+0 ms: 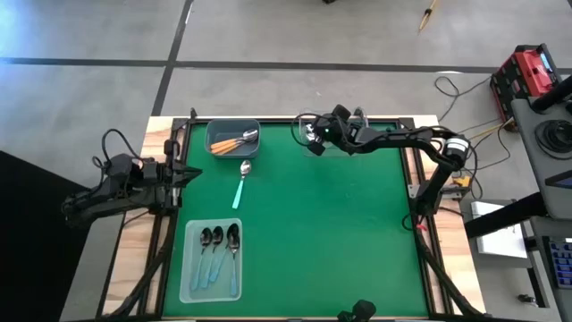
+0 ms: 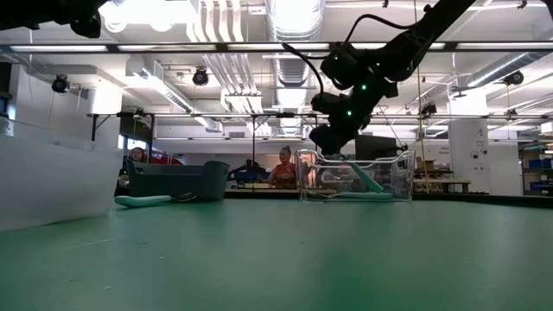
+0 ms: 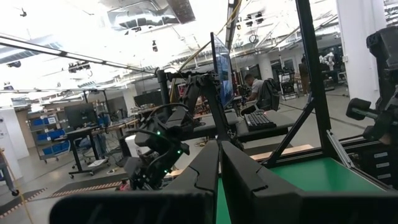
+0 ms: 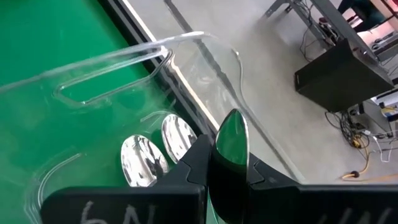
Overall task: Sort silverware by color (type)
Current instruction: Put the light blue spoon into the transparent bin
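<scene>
Spoon pinched in right fingers above clear bin on green table; left fingers pressed together.

A green table mat carries three bins — grey, clear, pale blue.

We see the green mat's centre and right half lying open for passage. Along the far edge stand the grey bin and clear bin, a teal-handled spoon just beside the grey one. The pale tray fills the near-left corner.
</scene>
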